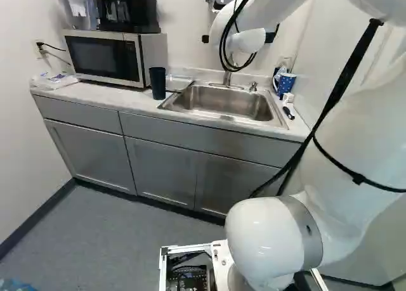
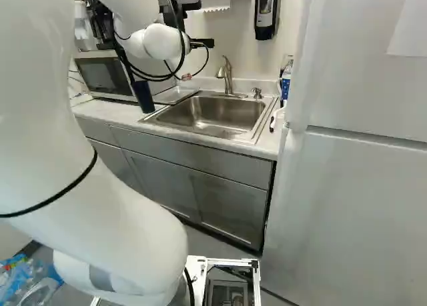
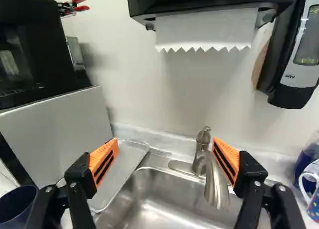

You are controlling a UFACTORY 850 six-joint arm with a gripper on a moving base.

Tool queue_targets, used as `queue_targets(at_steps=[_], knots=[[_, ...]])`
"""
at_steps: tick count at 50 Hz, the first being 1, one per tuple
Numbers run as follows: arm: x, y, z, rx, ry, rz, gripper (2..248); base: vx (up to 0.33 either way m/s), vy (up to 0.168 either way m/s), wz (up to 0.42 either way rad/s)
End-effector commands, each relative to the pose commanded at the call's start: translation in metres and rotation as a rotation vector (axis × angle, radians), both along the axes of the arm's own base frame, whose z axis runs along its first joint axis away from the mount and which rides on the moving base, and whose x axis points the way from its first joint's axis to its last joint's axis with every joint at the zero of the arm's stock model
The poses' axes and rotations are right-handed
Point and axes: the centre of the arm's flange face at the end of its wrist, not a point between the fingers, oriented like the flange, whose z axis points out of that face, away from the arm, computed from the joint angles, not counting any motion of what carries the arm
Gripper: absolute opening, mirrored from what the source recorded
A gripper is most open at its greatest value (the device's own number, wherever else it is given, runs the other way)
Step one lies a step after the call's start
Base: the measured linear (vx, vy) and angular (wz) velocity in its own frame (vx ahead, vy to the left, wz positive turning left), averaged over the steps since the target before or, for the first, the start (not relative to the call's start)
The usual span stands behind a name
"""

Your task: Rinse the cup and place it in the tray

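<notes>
Beyond the wrist, black parts of my gripper [image 1: 271,36] show in the left base view. In the wrist view the gripper [image 3: 165,151] is open, its orange pads wide apart with nothing held. A dark blue cup [image 1: 157,82] stands upright on the counter, left of the sink; the wrist view shows its rim [image 3: 19,203] outside one finger. The flat metal tray [image 3: 123,170] lies between microwave and sink, seen past that same finger. The faucet [image 3: 216,181] appears near the other finger; whether they touch I cannot tell. The steel sink [image 1: 222,104] lies below.
A blue dotted mug [image 1: 286,84] stands right of the sink, near a brush [image 1: 288,113]. A microwave [image 1: 104,58] is at the left; a paper towel dispenser [image 3: 207,27] and soap dispenser [image 3: 299,49] hang on the wall. A white fridge [image 2: 360,186] borders the counter's right.
</notes>
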Motion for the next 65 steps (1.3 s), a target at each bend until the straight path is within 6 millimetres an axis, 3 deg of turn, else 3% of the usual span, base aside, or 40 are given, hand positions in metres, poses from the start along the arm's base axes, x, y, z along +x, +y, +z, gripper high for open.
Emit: queue_targets(at_steps=[42, 65], knots=[[0.086, -0.006, -0.009, 0.001, 0.075, -0.01, 247, 0.0, 0.0, 0.0], [0.126, -0.006, -0.001, 0.001, 0.128, -0.009, 247, 0.0, 0.0, 0.0]])
